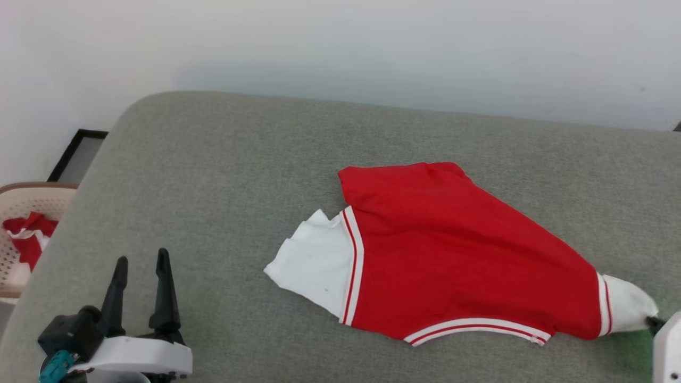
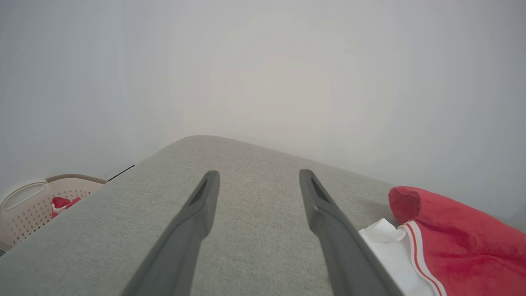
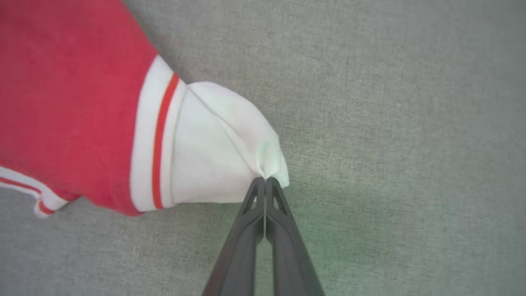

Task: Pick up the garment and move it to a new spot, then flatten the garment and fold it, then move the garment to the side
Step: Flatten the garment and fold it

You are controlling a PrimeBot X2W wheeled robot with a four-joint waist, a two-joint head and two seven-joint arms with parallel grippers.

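Observation:
The garment (image 1: 457,250), a red shirt with white sleeves and striped trim, lies bunched on the grey cushioned surface (image 1: 223,175), stretched toward the lower right. Its right white sleeve (image 3: 222,144) is pinched at the tip by my right gripper (image 3: 265,181), which is shut on the cloth; in the head view that gripper (image 1: 653,321) sits at the right edge. The other white sleeve (image 1: 314,260) lies loose on the left. My left gripper (image 1: 141,266) stands open at the lower left, well apart from the shirt (image 2: 460,238), nothing between its fingers (image 2: 201,205).
A beige perforated basket (image 1: 21,207) holding red and white cloth stands off the surface's left edge. A dark-framed panel (image 1: 74,154) leans by the white wall. Bare grey surface stretches left of and behind the shirt.

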